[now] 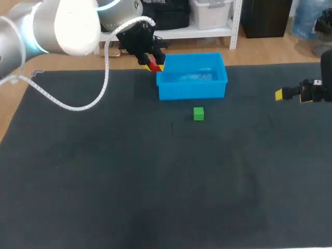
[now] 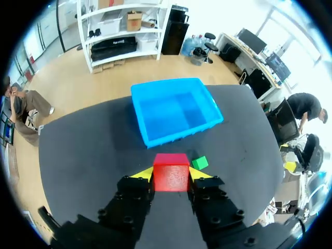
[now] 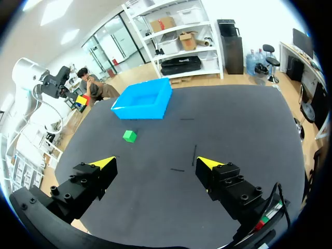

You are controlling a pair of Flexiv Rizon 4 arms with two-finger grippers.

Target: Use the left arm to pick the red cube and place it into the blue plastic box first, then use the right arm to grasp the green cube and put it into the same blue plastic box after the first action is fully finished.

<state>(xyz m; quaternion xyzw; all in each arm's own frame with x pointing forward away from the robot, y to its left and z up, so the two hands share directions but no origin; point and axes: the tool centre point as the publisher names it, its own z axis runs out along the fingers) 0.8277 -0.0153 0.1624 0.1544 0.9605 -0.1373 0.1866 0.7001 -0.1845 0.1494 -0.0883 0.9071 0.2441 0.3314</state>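
Across the whole scene: dark worktop (image 1: pixel 104 197), one item, bearing everything listed below

Left arm (image 1: pixel 62 26): one, grey and white, entering from the left side and ending at the far left corner of the box

Blue plastic box (image 1: pixel 192 89): one, open-topped, standing on the far half of the worktop near the middle; nothing to be made out inside it

Right tool (image 3: pixel 155 163): one, at the right edge of the worktop, fingers spread wide with nothing between them, well apart from both the box and the green cube

Left tool (image 1: pixel 153 65): one, both yellow tips pressed against opposite sides of the red cube

Red cube (image 2: pixel 170 171): one, clamped in the left tool, off the worktop, just short of the box's rim (the left wrist view shows the box ahead of it)

Green cube (image 1: pixel 198 113): one, resting on the worktop just in front of the box, not touching it
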